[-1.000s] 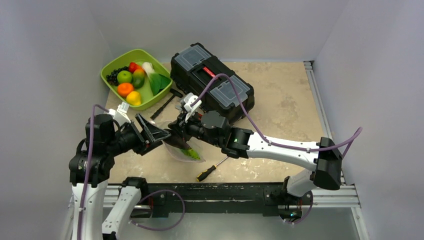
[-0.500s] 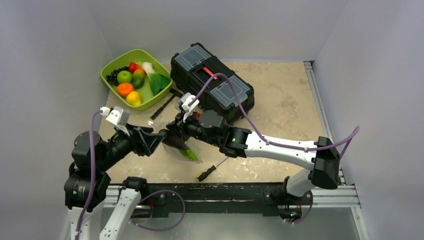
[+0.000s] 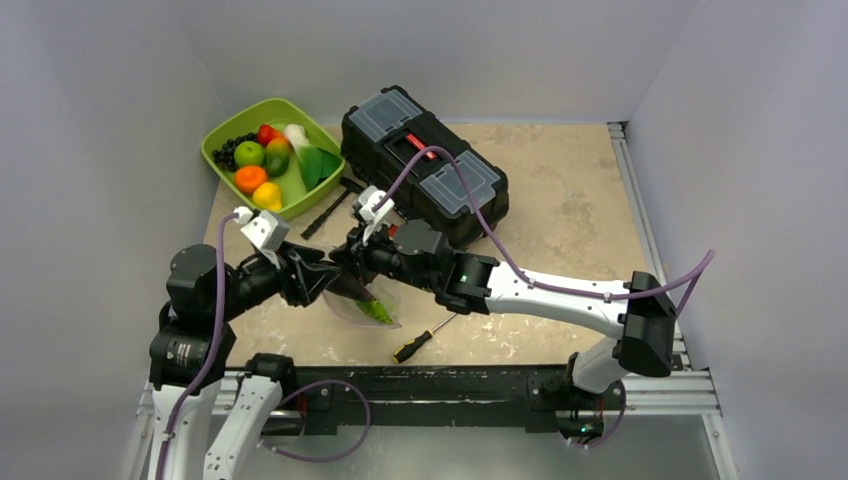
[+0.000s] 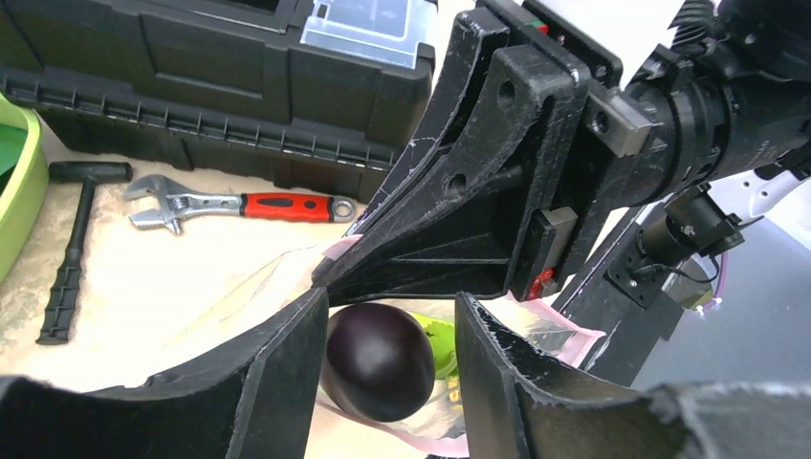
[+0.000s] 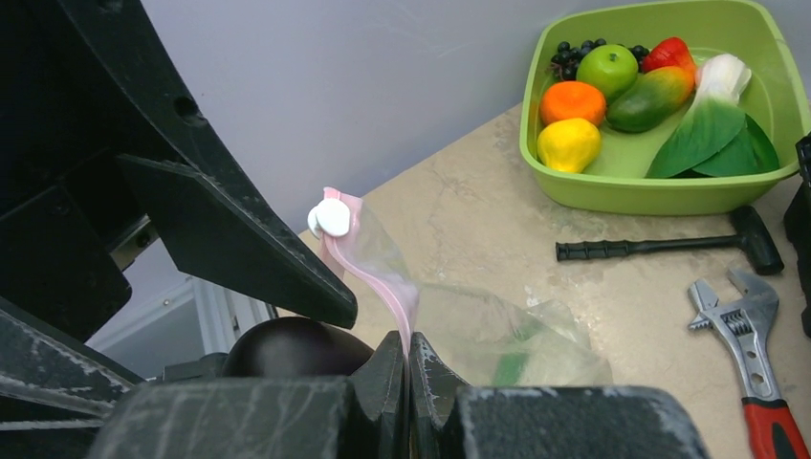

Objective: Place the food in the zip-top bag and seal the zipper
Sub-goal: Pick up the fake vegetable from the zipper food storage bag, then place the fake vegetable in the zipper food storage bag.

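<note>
The clear zip-top bag [image 3: 372, 302] lies in front of the toolbox with green food [image 3: 379, 310] inside. My right gripper [image 5: 408, 359] is shut on its pink zipper [image 5: 368, 268] strip and holds the mouth up. My left gripper [image 4: 390, 301] is open at the mouth. A purple eggplant [image 4: 378, 359] sits between its fingers, touching the left one, with a small gap at the right one. The eggplant rests on the bag's lower lip. More food, a green apple [image 3: 249, 153], an orange [image 3: 250, 178] and a yellow fruit [image 3: 267, 195], lies in the lime tray [image 3: 215, 140].
A black toolbox [image 3: 425, 165] stands behind the bag. A black hammer [image 4: 72, 249] and a red-handled wrench [image 4: 239, 204] lie between the toolbox and the tray. A screwdriver [image 3: 420, 340] lies near the front edge. Walls close in the left, back and right.
My left arm stayed at the bag's mouth, and its jaws narrowed around the eggplant. My right gripper kept its hold on the zipper strip.
</note>
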You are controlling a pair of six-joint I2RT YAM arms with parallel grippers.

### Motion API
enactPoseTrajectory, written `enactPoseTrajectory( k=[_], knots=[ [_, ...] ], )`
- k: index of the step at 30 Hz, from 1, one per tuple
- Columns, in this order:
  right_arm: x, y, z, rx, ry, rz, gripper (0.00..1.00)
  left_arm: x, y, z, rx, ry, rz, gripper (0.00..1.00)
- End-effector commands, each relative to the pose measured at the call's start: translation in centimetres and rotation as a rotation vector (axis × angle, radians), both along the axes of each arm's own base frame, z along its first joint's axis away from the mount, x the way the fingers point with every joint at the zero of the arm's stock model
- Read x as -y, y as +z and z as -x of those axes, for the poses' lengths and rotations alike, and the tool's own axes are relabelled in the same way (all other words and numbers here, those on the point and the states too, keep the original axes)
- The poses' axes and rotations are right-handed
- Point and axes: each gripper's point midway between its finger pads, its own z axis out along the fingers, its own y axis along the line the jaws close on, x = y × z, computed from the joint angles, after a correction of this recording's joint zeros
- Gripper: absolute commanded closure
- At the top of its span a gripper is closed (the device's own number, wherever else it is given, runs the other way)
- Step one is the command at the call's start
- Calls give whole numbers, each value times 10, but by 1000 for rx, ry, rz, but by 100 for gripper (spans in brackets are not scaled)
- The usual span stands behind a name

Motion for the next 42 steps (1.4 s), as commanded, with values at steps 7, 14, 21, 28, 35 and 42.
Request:
enactPoseTrajectory(
  k=[7,14,21,28,35,42],
  knots=[
    [-4,36,-3,15,9,-85,100,-7,-25,-1,-11,-1,-91,45],
    [-9,38,-19,-56,-59,-89,100,-10,-25,-10,-10,25,-105,76],
    [-4,39,-45,-198,-263,-80,100,-22,45,-7,159,113,-93,100],
    [-13,42,-60,-269,-340,-87,100,-37,58,-10,227,130,-251,100],
    [-34,36,-63,-398,-254,-124,100,-45,48,-30,240,136,-395,100],
    [-36,29,-81,-465,-222,-161,100,-25,27,-44,164,45,-441,63]
  ],
)
